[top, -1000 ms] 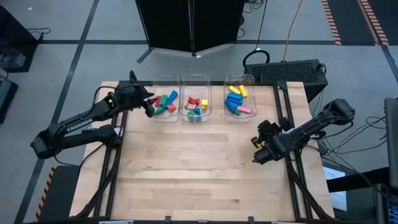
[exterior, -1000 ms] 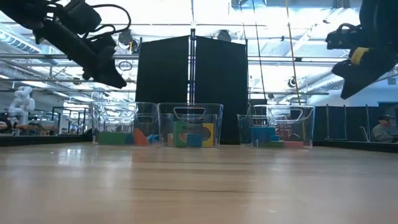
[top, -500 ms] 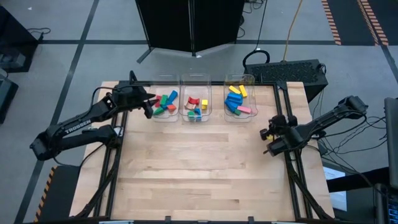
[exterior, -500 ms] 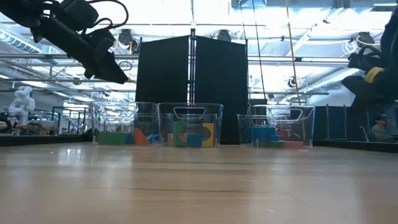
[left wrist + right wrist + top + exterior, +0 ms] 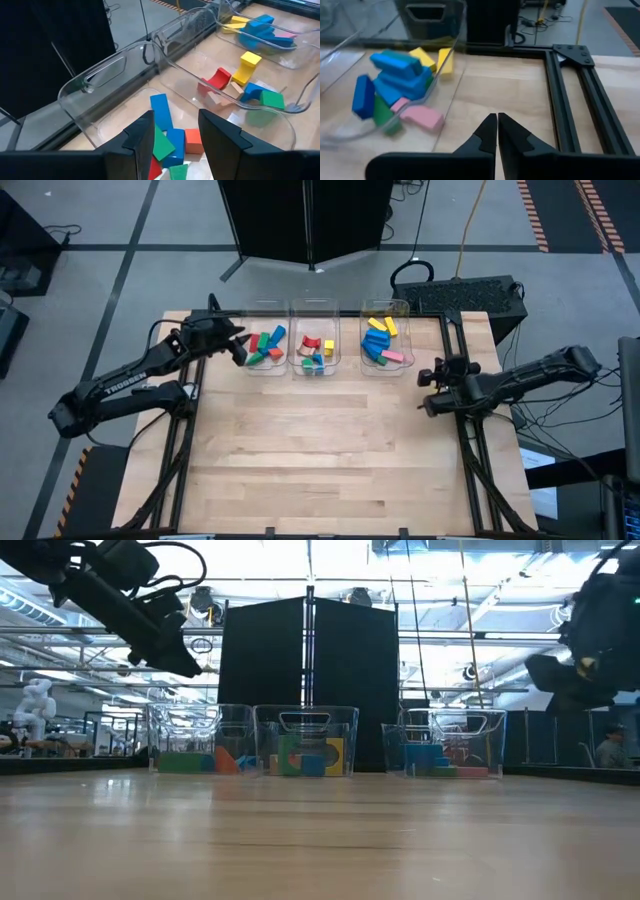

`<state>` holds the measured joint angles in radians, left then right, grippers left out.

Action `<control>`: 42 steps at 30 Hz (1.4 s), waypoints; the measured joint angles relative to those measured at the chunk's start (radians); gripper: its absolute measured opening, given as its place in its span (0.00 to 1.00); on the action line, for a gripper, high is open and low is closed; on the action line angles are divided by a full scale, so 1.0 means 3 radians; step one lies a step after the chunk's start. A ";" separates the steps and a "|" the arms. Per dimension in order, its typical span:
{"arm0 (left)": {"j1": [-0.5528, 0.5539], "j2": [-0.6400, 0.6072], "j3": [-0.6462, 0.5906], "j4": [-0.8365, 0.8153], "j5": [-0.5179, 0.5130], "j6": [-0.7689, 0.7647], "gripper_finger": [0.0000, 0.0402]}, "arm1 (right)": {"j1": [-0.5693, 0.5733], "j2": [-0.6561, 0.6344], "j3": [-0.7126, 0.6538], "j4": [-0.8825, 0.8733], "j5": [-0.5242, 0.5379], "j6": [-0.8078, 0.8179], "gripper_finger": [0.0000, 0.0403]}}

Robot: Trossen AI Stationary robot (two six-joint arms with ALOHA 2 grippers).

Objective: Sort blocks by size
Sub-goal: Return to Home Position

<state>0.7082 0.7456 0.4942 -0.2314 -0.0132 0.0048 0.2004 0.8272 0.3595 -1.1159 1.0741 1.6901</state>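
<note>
**Two risks before the arms park**

High view: all the blocks [image 5: 268,347] in sight lie inside three clear bins. The left gripper [image 5: 238,352] hangs left of the middle bin [image 5: 315,310], at the left bin's [image 5: 265,315] outer edge. The right gripper [image 5: 426,406] sits right of the middle bin, beyond the right bin [image 5: 385,308], over bare table [image 5: 320,450].

Low view: both grippers ride above the bin rims.

Left wrist view: its fingers [image 5: 142,137] are spread with nothing between them, and the left bin's blocks lie just beneath. Dipping while withdrawing could hook that wall and spill the bin.

Right wrist view: its fingers are pressed together and empty. A low swing towards the middle bin could shove the right bin.
</note>
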 joint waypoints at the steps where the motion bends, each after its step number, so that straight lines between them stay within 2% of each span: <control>1: 0.0000 0.0001 0.0000 -0.0004 0.0001 0.0000 0.38 | -0.0065 0.0000 0.0000 0.0044 0.0009 -0.0003 0.00; 4: 0.0051 0.0013 0.0000 -0.0051 0.0011 0.0000 0.38 | -0.0260 0.0000 0.0000 0.0227 0.0028 -0.0117 0.00; 7: 0.0165 0.0046 0.0000 -0.0115 0.0011 0.0000 0.38 | -0.0451 -0.0027 0.0000 0.0536 0.0011 -0.0455 0.00; 14: 0.0569 0.0109 0.0000 -0.0478 0.0070 -0.0086 0.38 | -0.0808 -0.0157 0.0000 0.1736 -0.0289 -0.1889 0.00; 17: 0.0672 0.0128 0.0000 -0.0547 0.0142 -0.0086 0.38 | -0.0969 -0.0203 0.0000 0.2018 -0.0363 -0.2287 0.00; 23: 0.0883 0.0242 -0.0001 -0.0574 0.0117 -0.0175 0.38 | -0.1352 -0.0233 0.0000 0.2103 -0.0717 -0.2504 0.00; 26: 0.0984 0.0446 0.0000 -0.0515 0.0270 -0.0214 0.38 | -0.1458 -0.0233 0.0000 0.2238 -0.0907 -0.2667 0.00; 30: 0.1084 0.0762 -0.0001 -0.0429 0.0290 -0.0258 0.38 | -0.1504 -0.0233 0.0000 0.2444 -0.1058 -0.2857 0.00; 42: 0.1101 0.1572 -0.0001 0.0197 0.0753 -0.0394 0.38 | -0.1565 -0.0233 0.0000 0.2497 -0.1071 -0.2991 0.00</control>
<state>1.0386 1.2171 0.4938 -0.1721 0.2128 -0.1133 -0.2691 0.7574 0.3595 -0.3667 0.7528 0.7927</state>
